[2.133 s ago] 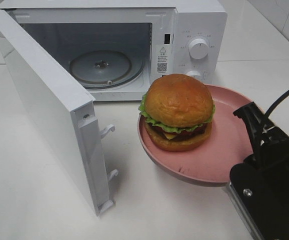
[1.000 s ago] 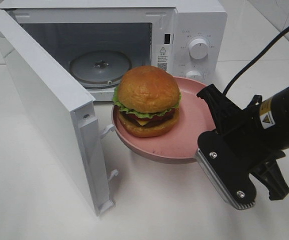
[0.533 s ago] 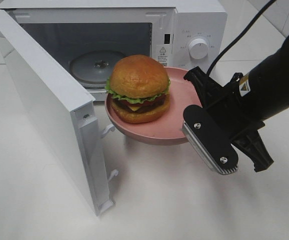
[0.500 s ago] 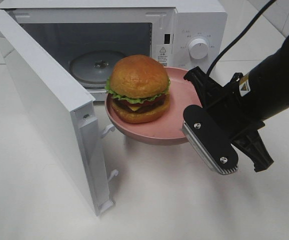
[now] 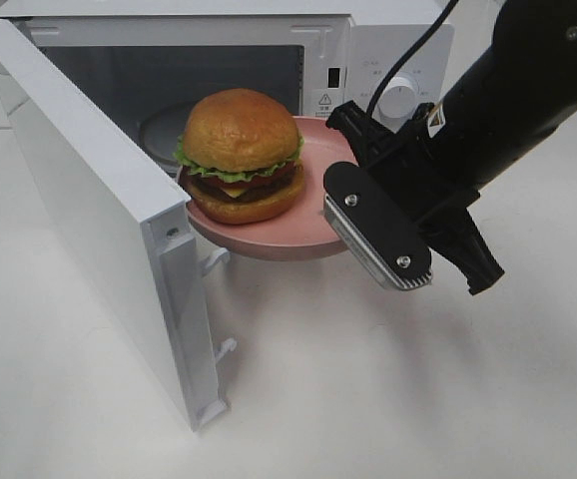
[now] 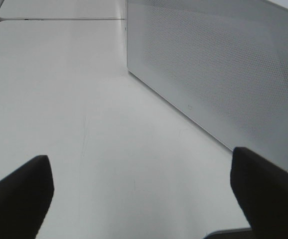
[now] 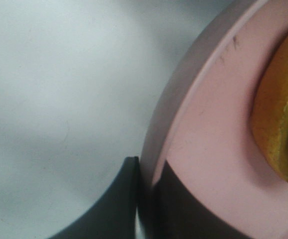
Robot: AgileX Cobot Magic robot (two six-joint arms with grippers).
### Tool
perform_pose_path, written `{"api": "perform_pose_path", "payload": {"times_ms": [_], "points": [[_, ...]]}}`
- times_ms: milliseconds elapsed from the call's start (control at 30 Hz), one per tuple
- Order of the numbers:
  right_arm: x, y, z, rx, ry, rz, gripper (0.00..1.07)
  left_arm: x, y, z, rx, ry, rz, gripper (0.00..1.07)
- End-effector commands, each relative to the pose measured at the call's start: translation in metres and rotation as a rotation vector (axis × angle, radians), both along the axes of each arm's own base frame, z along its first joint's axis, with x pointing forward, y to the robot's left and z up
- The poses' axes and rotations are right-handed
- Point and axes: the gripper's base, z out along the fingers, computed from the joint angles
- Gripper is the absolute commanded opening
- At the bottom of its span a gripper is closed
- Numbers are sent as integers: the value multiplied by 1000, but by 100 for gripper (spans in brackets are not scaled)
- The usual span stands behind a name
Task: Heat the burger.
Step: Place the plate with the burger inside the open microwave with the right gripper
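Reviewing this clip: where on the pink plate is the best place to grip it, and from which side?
Pinch the plate by its thin raised rim on the bare side opposite the burger, coming in edge-on from the right of the high view, away from the microwave opening. The burger sits off-centre, leaving that rim free, and the right claw is shut on it there.

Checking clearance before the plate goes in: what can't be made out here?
- Turntable: exterior high view, mostly hidden behind the burger and plate.
- Gap under the plate: same view, hidden by the plate itself.
- Burger: right wrist view, cut off by the frame edge.
- Left gripper: absent from exterior view; wrist view shows only fingertips.
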Motion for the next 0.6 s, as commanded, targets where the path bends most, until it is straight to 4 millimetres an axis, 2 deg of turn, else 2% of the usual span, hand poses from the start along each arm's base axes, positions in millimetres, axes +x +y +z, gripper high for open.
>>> {"api": "perform_pose_path", "payload": {"times_ms": [33,600], "points": [[8,4,10,24,-44,7,0,-2,0,1,-5,-26,4,88],[40,26,17,37,-60,11,0,-2,0,1,-5,-26,4,88]]}}
